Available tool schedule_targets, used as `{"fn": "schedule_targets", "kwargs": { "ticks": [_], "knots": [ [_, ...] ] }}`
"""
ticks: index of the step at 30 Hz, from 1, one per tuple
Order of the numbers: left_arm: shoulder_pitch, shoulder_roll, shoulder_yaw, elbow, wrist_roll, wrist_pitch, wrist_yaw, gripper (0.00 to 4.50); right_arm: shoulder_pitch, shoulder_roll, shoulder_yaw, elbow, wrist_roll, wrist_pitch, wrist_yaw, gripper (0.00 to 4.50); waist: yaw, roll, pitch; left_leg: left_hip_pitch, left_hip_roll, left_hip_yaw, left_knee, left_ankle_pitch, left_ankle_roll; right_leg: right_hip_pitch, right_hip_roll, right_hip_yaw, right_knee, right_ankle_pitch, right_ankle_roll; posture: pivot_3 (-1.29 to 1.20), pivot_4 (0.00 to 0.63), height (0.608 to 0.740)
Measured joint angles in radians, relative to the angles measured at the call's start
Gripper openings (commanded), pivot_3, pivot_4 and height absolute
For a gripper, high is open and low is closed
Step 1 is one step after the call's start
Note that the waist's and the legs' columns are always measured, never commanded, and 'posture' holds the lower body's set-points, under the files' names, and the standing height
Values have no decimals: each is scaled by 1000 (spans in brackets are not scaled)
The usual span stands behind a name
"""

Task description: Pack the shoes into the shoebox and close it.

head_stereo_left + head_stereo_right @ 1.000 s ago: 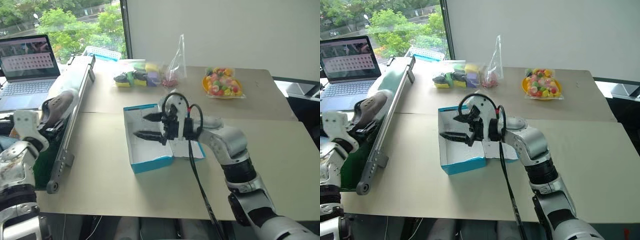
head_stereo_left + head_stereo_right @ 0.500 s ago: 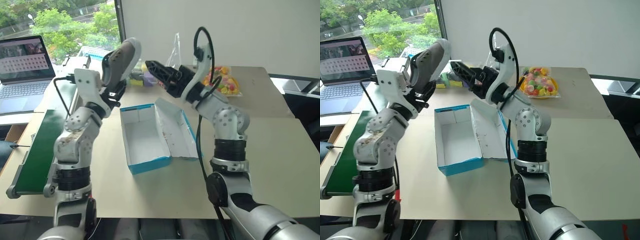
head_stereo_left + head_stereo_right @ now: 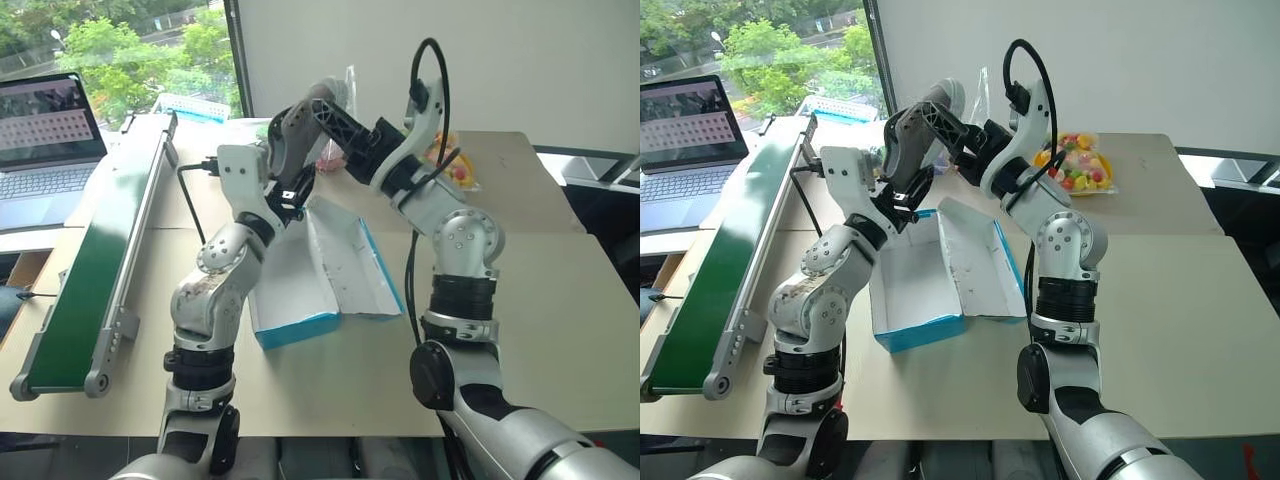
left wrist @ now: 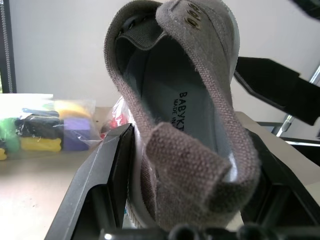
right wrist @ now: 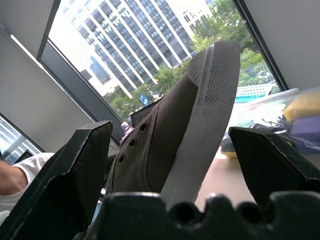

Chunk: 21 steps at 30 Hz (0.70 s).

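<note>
One grey canvas shoe [image 3: 298, 122] with a white sole is held in the air over the shoebox's far end, toe up. My left gripper [image 4: 190, 140] is shut on its heel end, one finger [image 4: 107, 175] along each side. My right gripper [image 5: 170, 131] stands open around the toe, and its fingers [image 5: 80, 165] leave a gap on both sides. The blue shoebox [image 3: 908, 300] lies open on the table below, white inside, with nothing in it. Its lid [image 3: 978, 258] is folded out to the right.
A long green conveyor [image 3: 88, 262] runs along the table's left side, with a laptop [image 3: 48, 130] beyond it. A bag of coloured candies [image 3: 1080, 165] and a bag of sponges [image 4: 40, 132] lie at the back. A person's white sleeve [image 5: 15, 187] is in the right wrist view.
My left arm swung right and up from the conveyor, carrying the shoe over the box. My right gripper rose from above the box and now flanks the shoe's toe.
</note>
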Motion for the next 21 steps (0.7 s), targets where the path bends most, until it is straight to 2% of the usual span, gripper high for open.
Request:
{"fn": "schedule_targets", "kwargs": {
  "ticks": [7, 10, 14, 16, 19, 21],
  "knots": [
    [-19, -16, -7, -49, -13, 60, 15, 2431, 1, 0, 2, 32, -1, -19, -5, 4500, 0, 0, 0, 0, 0, 0, 0, 0, 0, 0, 0, 0, -6, 0, 0, 0, 150, 740],
    [-17, -16, -17, -60, -23, 85, 15, 2429, 1, -1, 2, 37, -1, -33, -4, 3762, 0, 0, 0, 0, 0, 0, 0, 0, 0, 0, 0, 0, -6, 0, 0, 0, 150, 740],
    [9, -14, -25, -94, -32, 113, 15, 2429, 3, -9, 13, 52, -1, -35, 4, 2347, -1, 0, 0, 0, 0, 0, 0, 0, 0, 0, 0, 0, -6, 0, 0, 0, 150, 740],
    [13, -5, -25, -96, -35, 119, 10, 2429, 3, -12, 20, 53, -1, -35, 8, 1841, -1, 0, 0, 0, 0, 0, 0, 0, 0, 0, 0, 0, -6, 0, 0, 0, 150, 740],
    [17, 8, -24, -97, -41, 130, 8, 2429, 3, -13, 33, 56, -1, -35, 10, 829, 0, 0, 0, 0, 0, 0, 0, 0, 0, 0, 0, 0, -6, 0, 0, 0, 150, 740],
    [17, 15, -22, -100, -43, 141, 7, 2429, 3, -15, 37, 57, -2, -35, 10, 405, 1, 0, 0, 0, 0, 0, 0, 0, 0, 0, 0, 0, -6, 0, 0, 0, 150, 740]
  ]
}}
